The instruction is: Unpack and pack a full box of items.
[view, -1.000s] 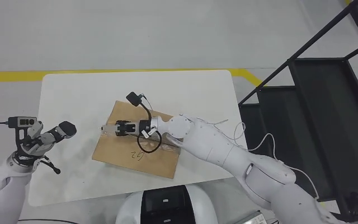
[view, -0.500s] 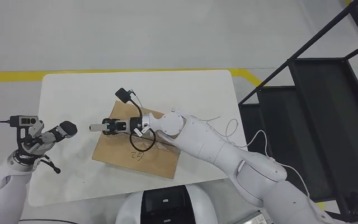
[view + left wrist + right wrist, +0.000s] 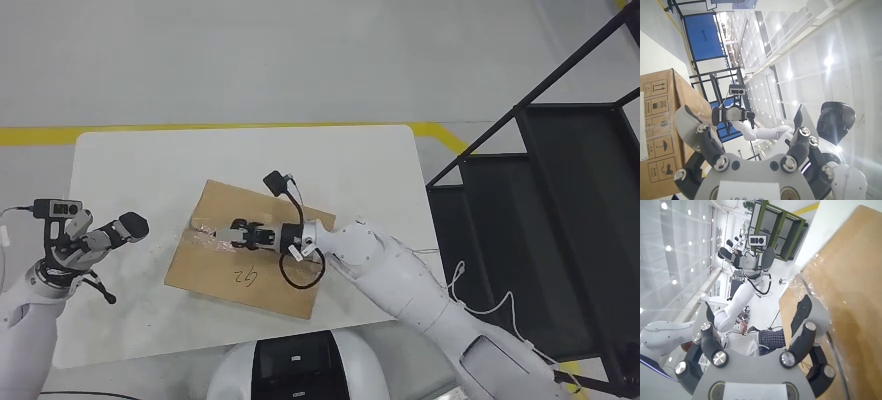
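Observation:
A closed cardboard box [image 3: 250,265] lies in the middle of the white table [image 3: 330,160], with clear tape along its top seam [image 3: 205,233]. My right gripper [image 3: 228,234] is stretched low over the box top, open, with one finger [image 3: 806,311] lying against the taped seam [image 3: 810,283] and nothing between the fingers. In its own view the right gripper [image 3: 757,306] has the box top [image 3: 851,275] beside it. My left gripper [image 3: 128,227] hovers off the box's left end, open and empty. The left wrist view has the left gripper [image 3: 743,111] beside the box's printed side [image 3: 659,117].
Bare table lies all around the box, widest at the far side and the left. Black metal stairs [image 3: 560,200] stand off the table's right edge. A yellow floor line [image 3: 200,128] runs behind the table.
My right gripper, which reached out past the box's left edge half a second ago, has drawn back to the right over the box top. The left gripper has shifted slightly toward the box.

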You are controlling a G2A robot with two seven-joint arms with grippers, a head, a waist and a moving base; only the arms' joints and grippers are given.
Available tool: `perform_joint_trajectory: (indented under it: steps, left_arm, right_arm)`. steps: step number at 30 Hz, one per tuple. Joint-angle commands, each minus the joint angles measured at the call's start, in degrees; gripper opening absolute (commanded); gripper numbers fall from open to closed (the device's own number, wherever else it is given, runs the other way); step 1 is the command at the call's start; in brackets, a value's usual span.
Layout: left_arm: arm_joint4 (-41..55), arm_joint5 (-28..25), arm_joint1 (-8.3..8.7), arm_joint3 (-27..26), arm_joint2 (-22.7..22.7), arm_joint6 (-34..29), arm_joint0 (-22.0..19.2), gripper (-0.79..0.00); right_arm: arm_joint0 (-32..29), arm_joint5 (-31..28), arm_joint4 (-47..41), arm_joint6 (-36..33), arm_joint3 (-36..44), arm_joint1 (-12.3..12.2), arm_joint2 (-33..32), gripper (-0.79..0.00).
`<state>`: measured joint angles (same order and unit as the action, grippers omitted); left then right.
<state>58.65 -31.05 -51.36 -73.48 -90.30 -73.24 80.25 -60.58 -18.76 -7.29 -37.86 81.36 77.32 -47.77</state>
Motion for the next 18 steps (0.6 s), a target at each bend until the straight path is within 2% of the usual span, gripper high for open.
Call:
perform_joint_trajectory:
  steps: [1,8,13,18]
  left_arm:
    - [-0.6,0.2,-0.18,0.2,0.1,-0.2,-0.3,0.0]
    - [-1.5,0.7,-0.77,0.8,-0.2,-0.7,-0.9,0.0]
    - [-2.1,0.9,-1.21,1.1,-0.2,-0.9,-1.0,0.0]
    - [-2.2,1.1,-1.62,1.1,-0.2,-1.1,-1.2,0.0]
  right_arm:
    - [-3.6,1.1,1.6,0.0,2.2,-1.1,-2.7,0.0]
    - [-10.2,2.5,2.7,-1.4,6.4,-3.1,-8.0,0.0]
    - [-11.2,4.3,4.6,-2.2,6.8,-3.6,-8.7,0.0]
    - [-11.5,2.3,3.2,-2.1,8.0,-3.7,-9.2,0.0]
